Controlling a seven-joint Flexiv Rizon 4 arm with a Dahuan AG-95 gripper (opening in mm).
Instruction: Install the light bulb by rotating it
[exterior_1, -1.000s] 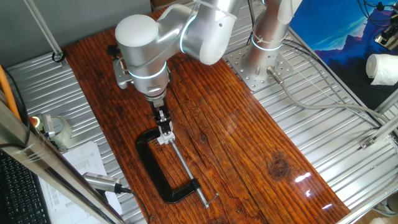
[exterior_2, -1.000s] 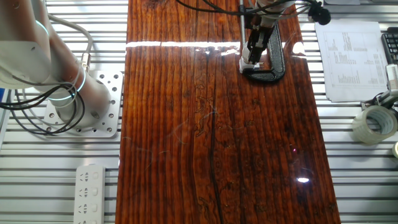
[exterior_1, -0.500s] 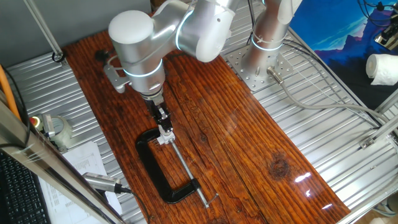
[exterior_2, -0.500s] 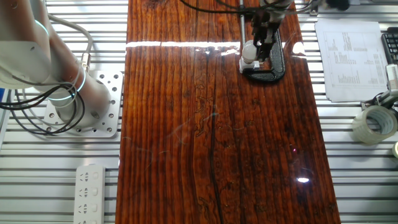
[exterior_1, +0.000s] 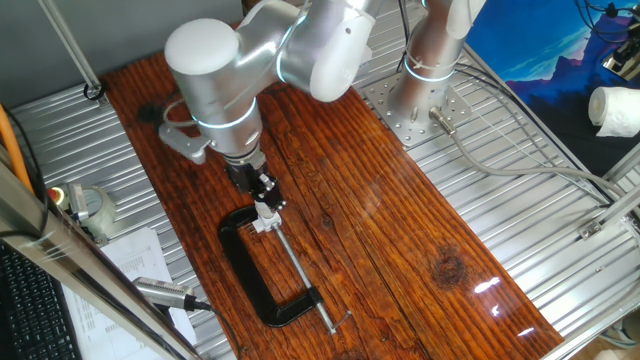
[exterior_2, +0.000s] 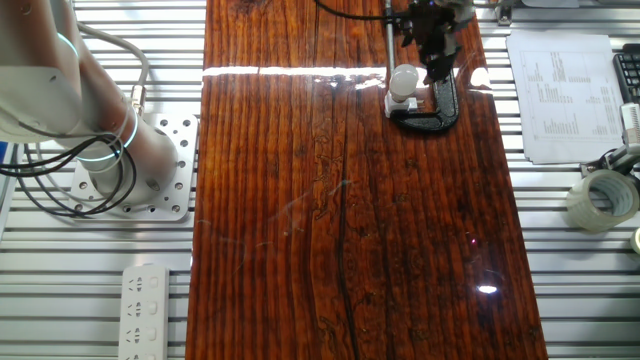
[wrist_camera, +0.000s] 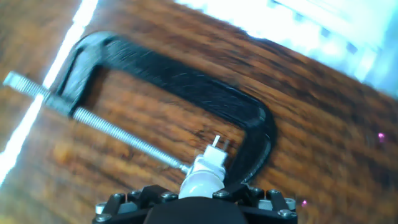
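Note:
The light bulb (exterior_2: 404, 78) stands with its pale rounded head up on the small white socket block (exterior_2: 398, 101). The block is held in the jaw of the black C-clamp (exterior_2: 443, 103) on the wooden board. My gripper (exterior_2: 412, 72) comes down from above and is open over the bulb. In the hand view the bulb (wrist_camera: 201, 180) sits between my fingers at the bottom edge, above the socket (wrist_camera: 212, 163), with the clamp (wrist_camera: 186, 84) and its screw (wrist_camera: 118, 130) behind. In one fixed view my gripper (exterior_1: 265, 204) hides most of the bulb above the socket (exterior_1: 263, 226).
The clamp's long screw (exterior_1: 303, 278) points toward the board's near end. Beside the board lie a paper sheet (exterior_2: 565, 95), a tape roll (exterior_2: 601, 198), a power strip (exterior_2: 145, 310) and the arm's base (exterior_2: 130, 165). A white roll (exterior_1: 613, 110) lies at the far right.
My wrist has turned about the bulb's axis while staying over the socket. The camera arm swung round, and the bulb's head now shows beside the fingers in the other fixed view.

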